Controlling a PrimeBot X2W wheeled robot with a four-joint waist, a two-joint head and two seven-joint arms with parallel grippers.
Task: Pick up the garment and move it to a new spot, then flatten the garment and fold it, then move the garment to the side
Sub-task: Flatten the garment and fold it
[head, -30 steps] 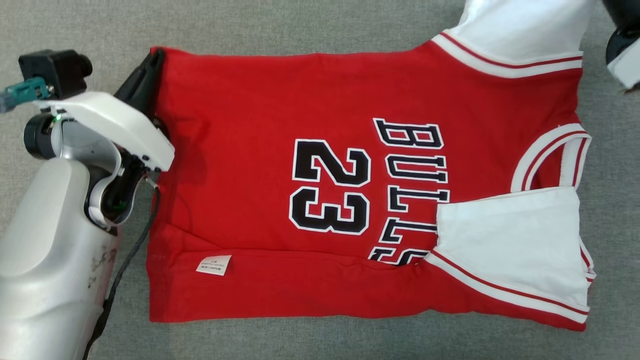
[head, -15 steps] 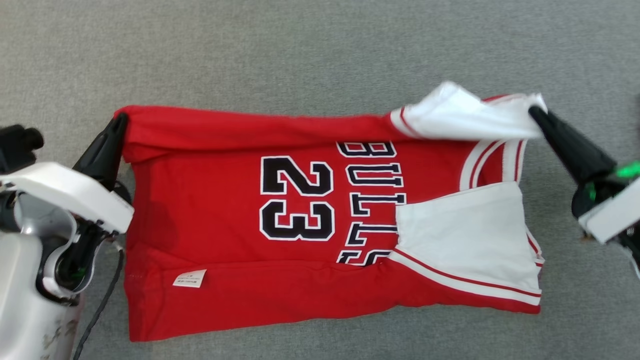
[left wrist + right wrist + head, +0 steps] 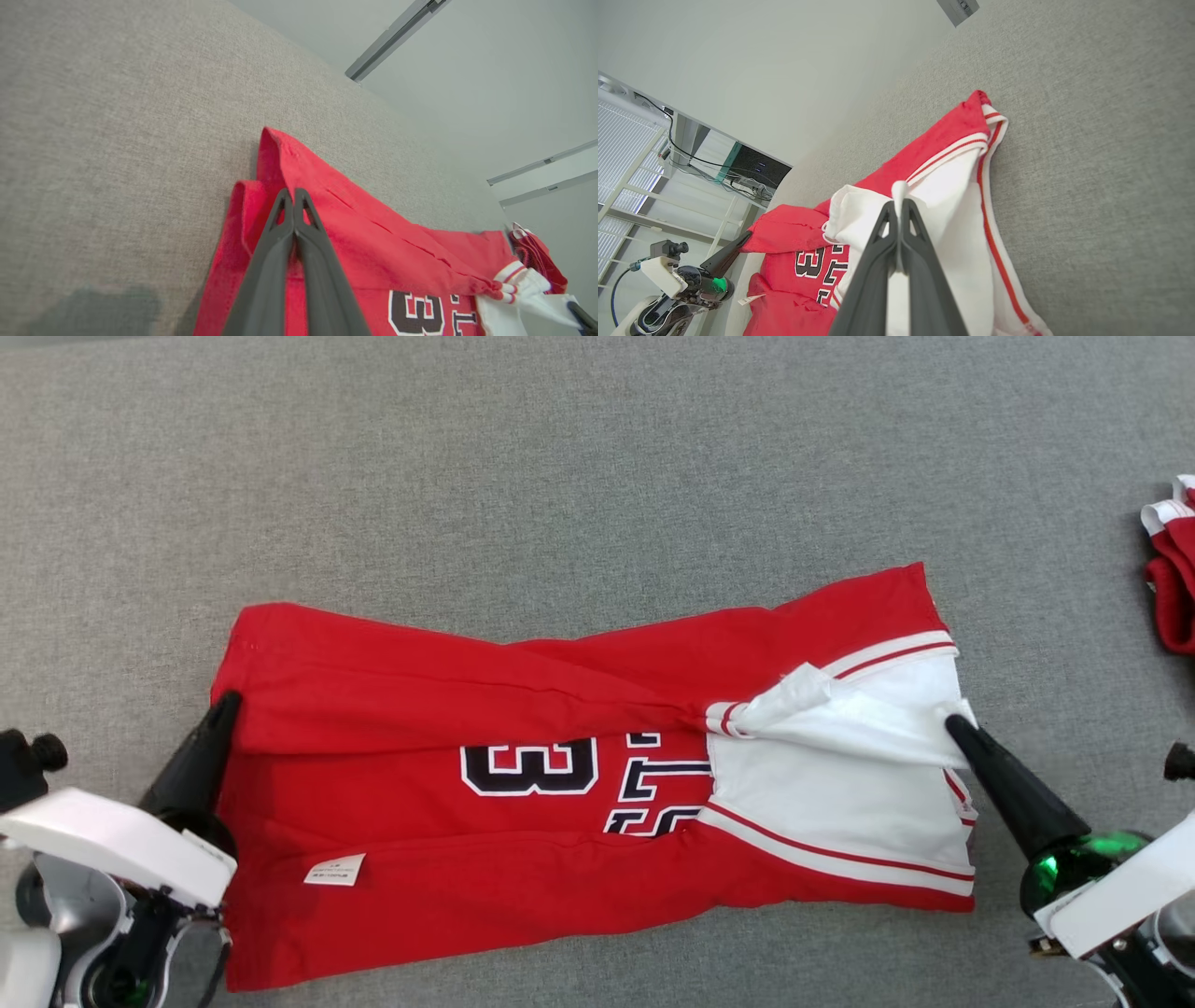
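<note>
The jersey (image 3: 560, 691) is showing as soft, matt red and white cloth, with a smooth white label (image 3: 333, 870). The table (image 3: 560, 476) is looking like rough, matt grey woven fabric. The left gripper (image 3: 227, 698) and right gripper (image 3: 952, 721) are showing matt dark plastic fingers (image 3: 191, 770) and smooth white casings (image 3: 112, 840).
</note>
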